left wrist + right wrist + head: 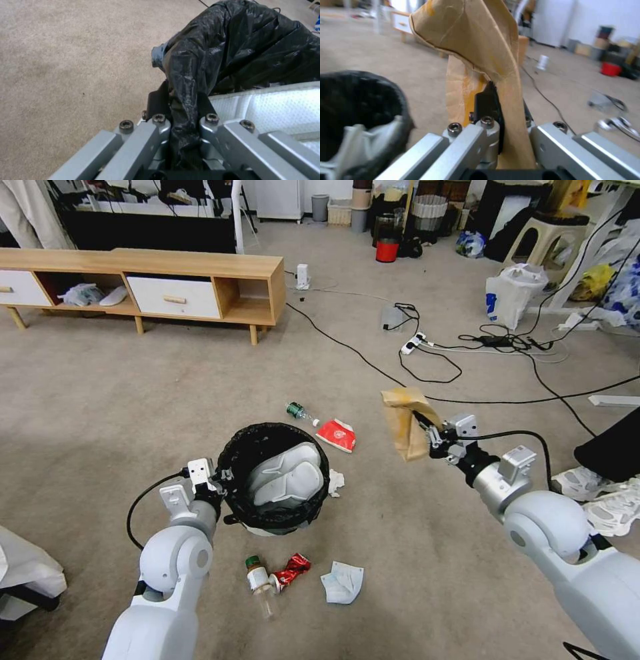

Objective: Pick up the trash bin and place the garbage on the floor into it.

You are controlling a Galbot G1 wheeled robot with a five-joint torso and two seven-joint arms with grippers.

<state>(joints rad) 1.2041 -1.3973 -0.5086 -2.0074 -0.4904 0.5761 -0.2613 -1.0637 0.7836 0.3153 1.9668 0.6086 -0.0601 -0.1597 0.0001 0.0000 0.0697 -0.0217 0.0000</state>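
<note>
Beige carpet (100,400) lies under the trash bin (273,480), whose bag-lined rim the left gripper (220,483) pinches; the left wrist view shows white foam inside. Right of the bin, the right gripper (430,437) is clamped on the crumpled brown paper bag (407,423), which hangs lengthwise above the floor.

text: none legible | red packet (336,434): white mark, unreadable | bottle (259,584) label: unreadable

Both arms reach forward, left pincer (223,481) and right pincer (430,437) each clamped tight.
</note>
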